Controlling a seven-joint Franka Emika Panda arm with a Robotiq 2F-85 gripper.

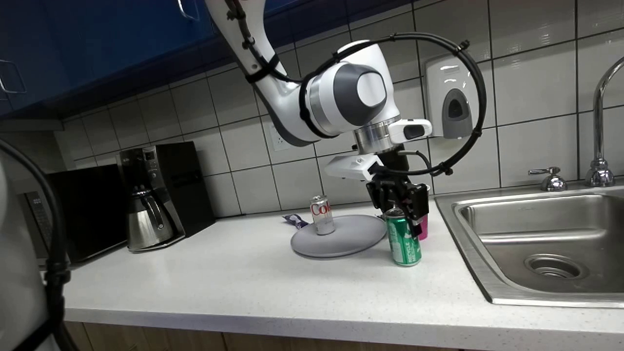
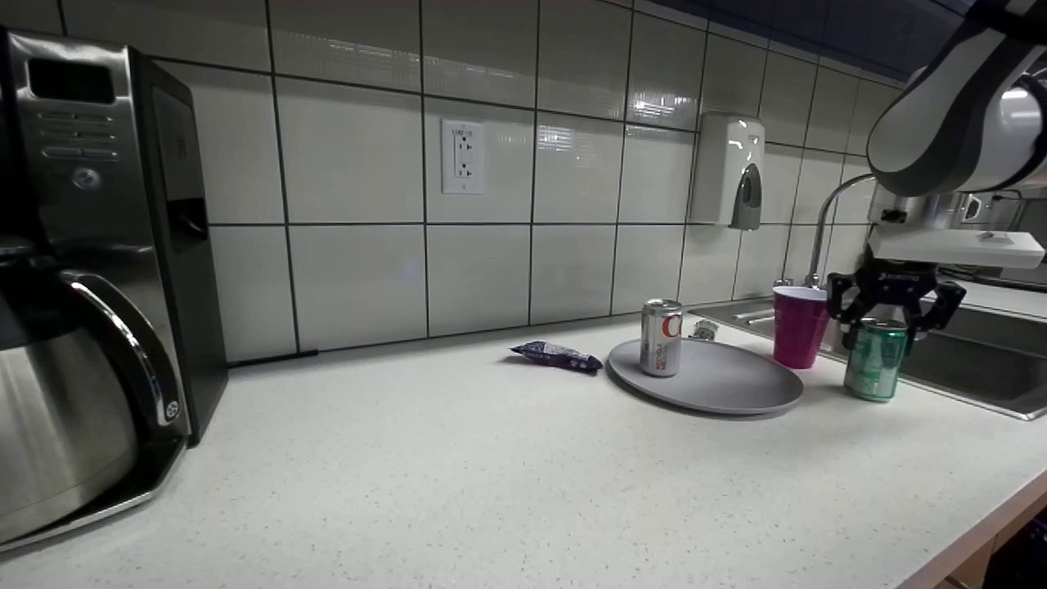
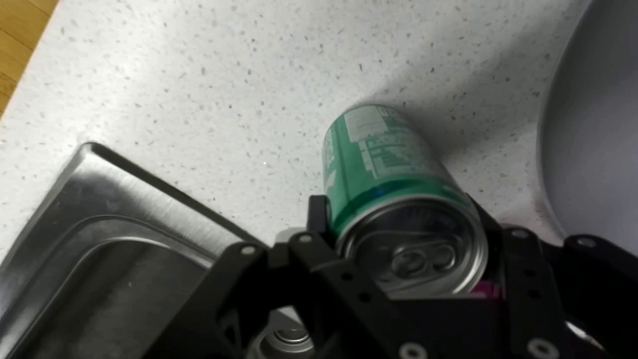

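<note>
So, jaws grip green can (image 3: pixel 384 154) w/ contents hidden.

I hold a green cylindrical metal drinks can (image 1: pixel 403 241) w/ white lettering in my black two-fingered pincer (image 3: pixel 401 214), gripped both sides nr. the top. It stands upright on the white speckled counter (image 3: pixel 199 99), betw. the round grey plate (image 1: pixel 346 243) & the stainless-steel sink (image 3: pixel 129 194), apart from both. Silver-rimmed lid (image 3: pixel 379 249) faces up, pull tab (image 3: pixel 423 260) attached; can't tell if mouth's open.
</note>
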